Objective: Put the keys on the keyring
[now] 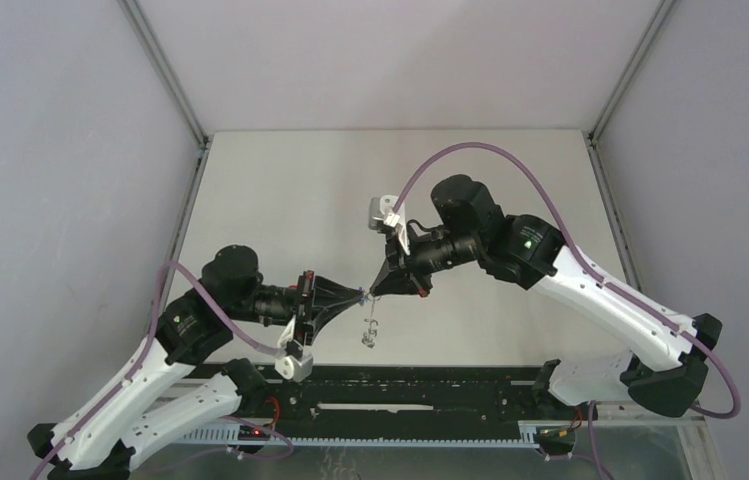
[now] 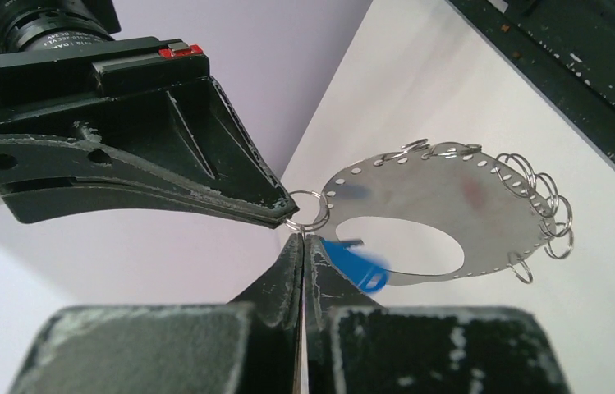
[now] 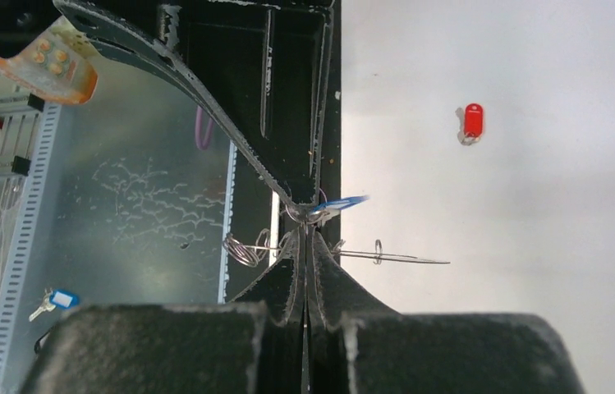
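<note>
"Holding what, up there?"

"My right gripper is pinched shut on the blue key, I judge. My left gripper is clamped on a rim loop of the keyring — tips almost touching above the table, so the ring hangs free for threading."

"How many keys?"

"One blue key in hand, one red key lying on the table, well apart — and a blue-tagged key down on the metal shelf. One keyring."
</note>
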